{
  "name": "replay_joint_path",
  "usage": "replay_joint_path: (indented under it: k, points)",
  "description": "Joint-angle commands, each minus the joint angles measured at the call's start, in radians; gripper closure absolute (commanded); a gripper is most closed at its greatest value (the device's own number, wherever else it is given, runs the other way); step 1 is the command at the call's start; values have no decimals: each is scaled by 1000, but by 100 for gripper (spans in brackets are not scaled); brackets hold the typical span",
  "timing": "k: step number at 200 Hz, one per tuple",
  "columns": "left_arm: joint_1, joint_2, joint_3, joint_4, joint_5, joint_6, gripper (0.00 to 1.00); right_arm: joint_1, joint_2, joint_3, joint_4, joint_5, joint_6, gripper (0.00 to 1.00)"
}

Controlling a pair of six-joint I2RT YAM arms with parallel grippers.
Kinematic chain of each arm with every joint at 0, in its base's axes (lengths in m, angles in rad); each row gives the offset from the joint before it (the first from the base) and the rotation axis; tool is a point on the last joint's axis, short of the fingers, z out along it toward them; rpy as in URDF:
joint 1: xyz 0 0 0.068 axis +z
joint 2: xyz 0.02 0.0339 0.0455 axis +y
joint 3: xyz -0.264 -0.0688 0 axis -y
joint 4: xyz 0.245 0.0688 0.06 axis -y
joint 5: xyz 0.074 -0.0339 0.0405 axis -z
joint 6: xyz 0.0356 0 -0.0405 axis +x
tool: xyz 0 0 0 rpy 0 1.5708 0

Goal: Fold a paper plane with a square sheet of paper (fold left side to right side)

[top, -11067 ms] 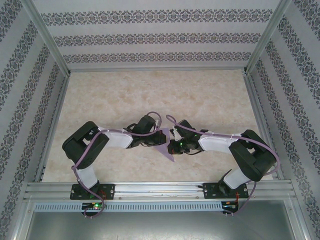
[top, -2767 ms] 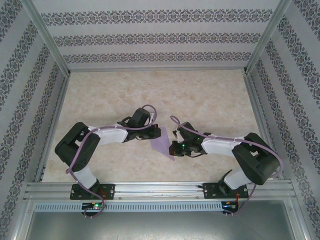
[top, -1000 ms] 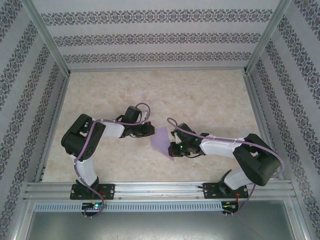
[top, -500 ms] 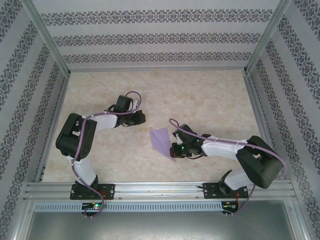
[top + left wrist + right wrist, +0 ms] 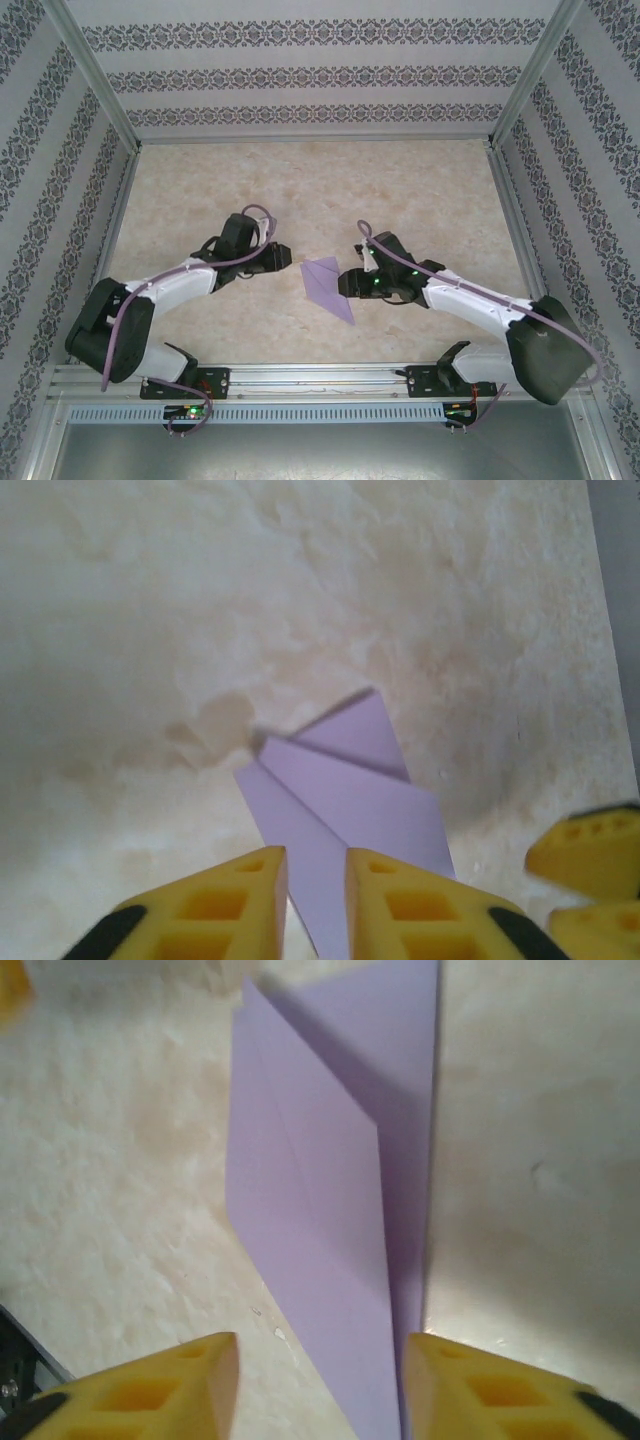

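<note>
Lavender paper, folded into a plane [image 5: 326, 286], lies loose on the table [image 5: 430, 190] between the two arms. The left pincer [image 5: 285, 254] hangs just off its left corner, jaws parted narrowly, holding nothing. The right pincer [image 5: 343, 284] stands wider open at the plane's right edge, also empty. Ungripped, the upper flap may spring up, or a passing finger could snag and drag it.
</note>
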Motion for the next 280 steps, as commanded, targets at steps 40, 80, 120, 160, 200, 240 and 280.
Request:
replay_joint_path:
  k: [40,80,120,160,200,240,280]
  points:
    - [-93,-19,-119,229,-68,-186,72,-115,2,-36,23,-156,-199,44]
    - [-107,69,-116,335,-42,-230,72,-114,125,-12,105,-240,-218,50]
    - [-110,90,-108,335,-45,-232,72,-114,216,18,155,-255,-228,51]
    - [-110,90,-105,319,-48,-228,72,-114,293,41,205,-297,-228,59]
    - [-111,72,-98,281,-53,-212,72,-113,331,43,248,-330,-214,71]
    - [-111,35,-107,291,-59,-220,72,-115,332,37,258,-336,-209,85]
    - [-112,-59,-126,287,-95,-219,66,-131,270,18,274,-332,-193,100]
